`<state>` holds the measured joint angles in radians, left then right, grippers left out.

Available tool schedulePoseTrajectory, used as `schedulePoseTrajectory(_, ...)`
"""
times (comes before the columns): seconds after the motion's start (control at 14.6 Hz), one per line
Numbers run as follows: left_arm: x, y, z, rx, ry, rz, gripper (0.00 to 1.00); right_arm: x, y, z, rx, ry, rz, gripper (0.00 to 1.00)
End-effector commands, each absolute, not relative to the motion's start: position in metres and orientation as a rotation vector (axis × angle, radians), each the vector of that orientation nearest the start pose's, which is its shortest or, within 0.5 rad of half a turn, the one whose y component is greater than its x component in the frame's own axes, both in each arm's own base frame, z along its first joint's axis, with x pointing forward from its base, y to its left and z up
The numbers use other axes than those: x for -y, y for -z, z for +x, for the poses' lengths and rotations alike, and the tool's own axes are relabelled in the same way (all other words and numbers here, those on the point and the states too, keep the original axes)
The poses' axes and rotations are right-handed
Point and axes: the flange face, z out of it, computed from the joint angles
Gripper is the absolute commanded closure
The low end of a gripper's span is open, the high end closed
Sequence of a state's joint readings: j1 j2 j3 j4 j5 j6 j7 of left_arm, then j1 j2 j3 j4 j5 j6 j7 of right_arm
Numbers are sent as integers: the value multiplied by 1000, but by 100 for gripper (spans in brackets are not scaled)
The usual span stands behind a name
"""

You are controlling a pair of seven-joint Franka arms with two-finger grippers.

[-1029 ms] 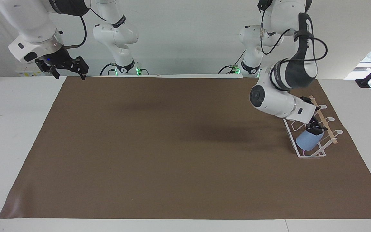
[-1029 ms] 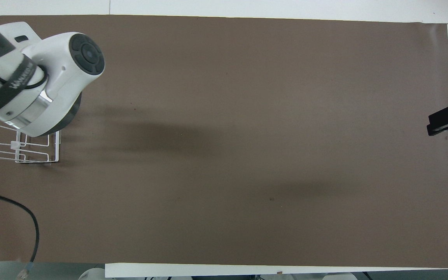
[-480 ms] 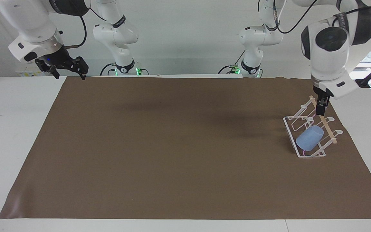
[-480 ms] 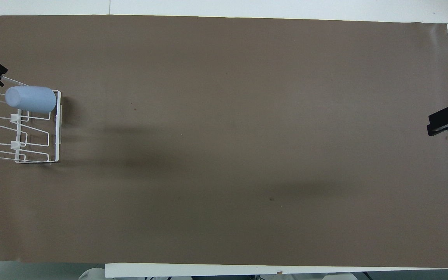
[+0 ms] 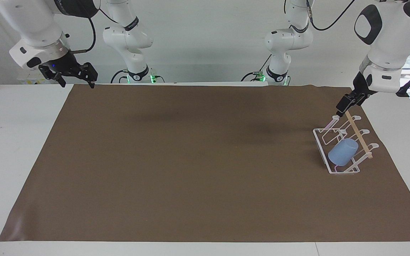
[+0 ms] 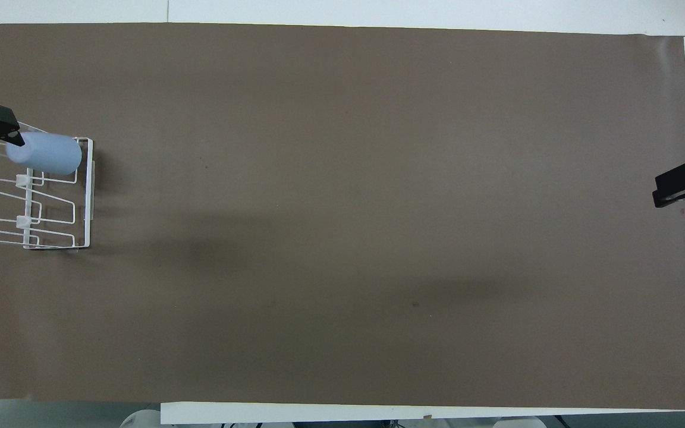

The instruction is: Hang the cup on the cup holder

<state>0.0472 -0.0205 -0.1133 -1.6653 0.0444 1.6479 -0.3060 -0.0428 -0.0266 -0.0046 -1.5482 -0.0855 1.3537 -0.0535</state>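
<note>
cup (image 5: 343, 152) is on the cup holder (image 5: 324, 152), tilted over 1 of the looped prongs at the rack's end farther from the robots, base pointing up toward the wooden rod (image 5: 358, 133); rack stands on the brown mat (image 5: 190, 160) at the left arm's end of the table; hang looks done.

Handling, as a judgement: small plastic tumbler, so light and stiff, not fragile; smooth matte wall plus the taper means it could slip out toward the narrow base under a weak pinch; no handle, so take it across the body near the middle, or 1 finger inside the rim; the wire rack is light too and may shift if the cup gets dragged.

left gripper (image 5: 343, 106) is released, holding nothing, up over the end of the rack farther from the robots; right gripper (image 5: 74, 74) waits open and empty over the table edge at the right arm's end.

Versus 1 s ago: left gripper was down at the cup with the forearm low across the rack; 0.5 s ago it was already off the cup and lifting; now higher and swung out toward the table edge; cup settled slightly on its prong, otherwise same spot; rack unmoved; right arm unchanged.
</note>
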Motion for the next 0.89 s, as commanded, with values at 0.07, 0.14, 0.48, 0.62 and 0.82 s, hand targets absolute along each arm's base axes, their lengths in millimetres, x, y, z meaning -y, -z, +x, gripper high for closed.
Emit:
schedulePoseTrajectory(0.07,50,-601,543,-91,-84,-3117,0,35,-632,514,-18,-274,-3186,1)
schedulePoseTrajectory(0.14,69,-602,542,-143,-83,-3126,0,35,-632,514,-18,-274,-3186,1)
schedulePoseTrajectory(0.48,108,-608,541,-193,-117,-3166,0,35,-632,514,-18,-274,-3186,1)
schedulePoseTrajectory(0.62,106,-608,542,-188,-118,-3162,0,35,-632,514,-18,-277,-3186,1)
schedulePoseTrajectory(0.82,107,-609,542,-187,-113,-3160,0,35,-632,514,-18,-274,-3185,1)
